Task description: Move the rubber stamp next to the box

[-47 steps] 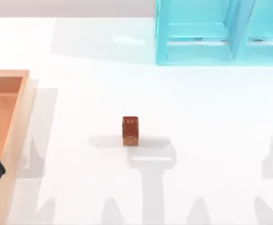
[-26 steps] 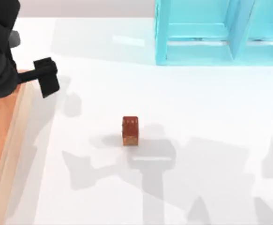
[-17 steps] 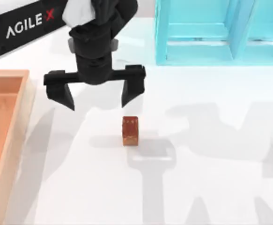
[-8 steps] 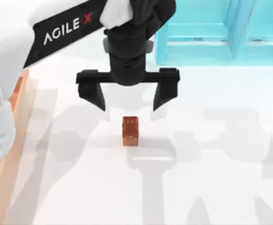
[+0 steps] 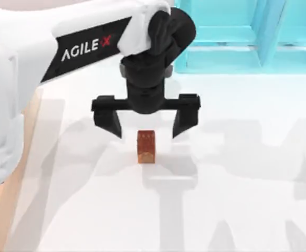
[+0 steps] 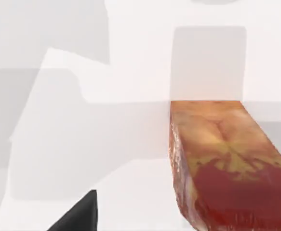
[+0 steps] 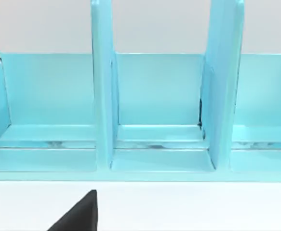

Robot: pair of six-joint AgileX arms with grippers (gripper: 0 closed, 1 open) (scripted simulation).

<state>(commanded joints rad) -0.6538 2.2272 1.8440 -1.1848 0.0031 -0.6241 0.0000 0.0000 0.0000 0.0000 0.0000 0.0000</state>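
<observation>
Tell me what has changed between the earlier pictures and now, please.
The left gripper came in from the box side at the table's left, swung across and lowered, open, until its fingers flank the rubber stamp without gripping it. The stamp, the box and the turquoise frame have not moved.

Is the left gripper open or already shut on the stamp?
Open: the left gripper has its fingers spread wide on either side above the rubber stamp, touching nothing.

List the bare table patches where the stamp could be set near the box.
Bare table runs between the rubber stamp and the box along the left edge. It is crowded above the stamp, where the open left gripper hovers, with the turquoise frame behind.
</observation>
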